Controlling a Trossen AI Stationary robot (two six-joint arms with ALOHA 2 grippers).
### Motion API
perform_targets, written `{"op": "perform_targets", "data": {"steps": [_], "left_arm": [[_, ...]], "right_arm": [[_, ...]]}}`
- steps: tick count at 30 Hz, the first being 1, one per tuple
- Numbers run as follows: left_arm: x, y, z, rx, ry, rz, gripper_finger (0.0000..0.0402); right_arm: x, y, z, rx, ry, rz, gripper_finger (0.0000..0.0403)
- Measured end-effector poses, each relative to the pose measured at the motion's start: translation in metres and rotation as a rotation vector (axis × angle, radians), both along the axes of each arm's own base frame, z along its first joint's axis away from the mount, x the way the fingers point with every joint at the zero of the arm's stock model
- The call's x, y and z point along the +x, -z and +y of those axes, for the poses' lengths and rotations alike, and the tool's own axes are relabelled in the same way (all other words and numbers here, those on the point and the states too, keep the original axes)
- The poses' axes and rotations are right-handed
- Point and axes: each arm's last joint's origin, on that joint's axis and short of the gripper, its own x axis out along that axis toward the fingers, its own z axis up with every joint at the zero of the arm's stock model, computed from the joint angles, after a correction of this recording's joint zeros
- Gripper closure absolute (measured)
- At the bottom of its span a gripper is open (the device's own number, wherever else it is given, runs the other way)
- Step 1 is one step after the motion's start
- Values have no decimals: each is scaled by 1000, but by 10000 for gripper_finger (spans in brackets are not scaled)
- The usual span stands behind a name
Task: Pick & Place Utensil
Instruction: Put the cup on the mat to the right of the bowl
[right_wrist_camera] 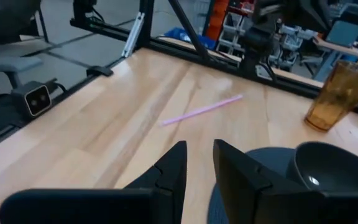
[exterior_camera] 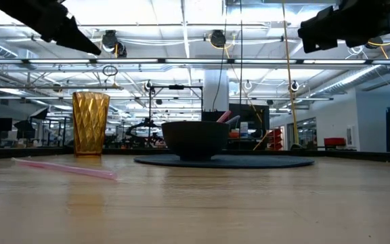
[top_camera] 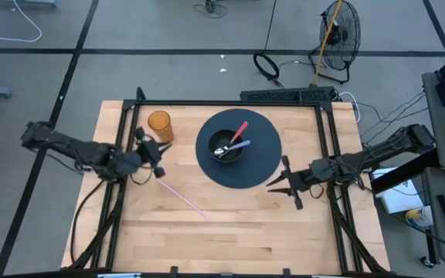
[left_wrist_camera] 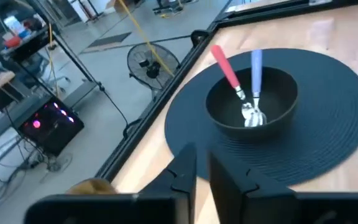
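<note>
A black bowl stands on a round black mat at the table's middle. Two utensils lie in it, one red-handled and one blue-handled. Their metal heads are on the bowl's bottom and their handles lean on its right rim. An amber cup stands upright left of the mat. A pink straw lies flat on the wood nearer the front. My left gripper hovers between cup and straw, narrowly open and empty. My right gripper hovers over the mat's right edge, open and empty.
Black frame rails run along the table's far edge and down both sides. A floor fan stands beyond the far edge. Bare wood fills the table's near half.
</note>
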Motion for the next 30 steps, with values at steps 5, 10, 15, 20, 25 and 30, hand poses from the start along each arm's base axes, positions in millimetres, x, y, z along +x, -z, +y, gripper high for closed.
{"op": "perform_targets", "data": {"steps": [5, 10, 15, 20, 25, 30], "left_arm": [[-6, -3, 19, -34, -25, 6, 297], [-7, -4, 37, -71, -45, 103, 239], [-10, -6, 52, -47, -79, 247, 219], [-8, -2, 65, -33, -88, 328, 224], [-6, 7, 80, -79, -152, 409, 235], [-1, 13, 93, -116, -178, 437, 231]], "right_arm": [[-1, -1, 3, -2, -17, -10, 328], [-1, -1, 4, -6, -25, -14, 328], [-1, -1, 4, -6, -25, -14, 328], [-1, -1, 4, -13, -28, -14, 328], [-1, -1, 4, -9, -27, -12, 328], [-1, -1, 4, -7, -27, -11, 328]]}}
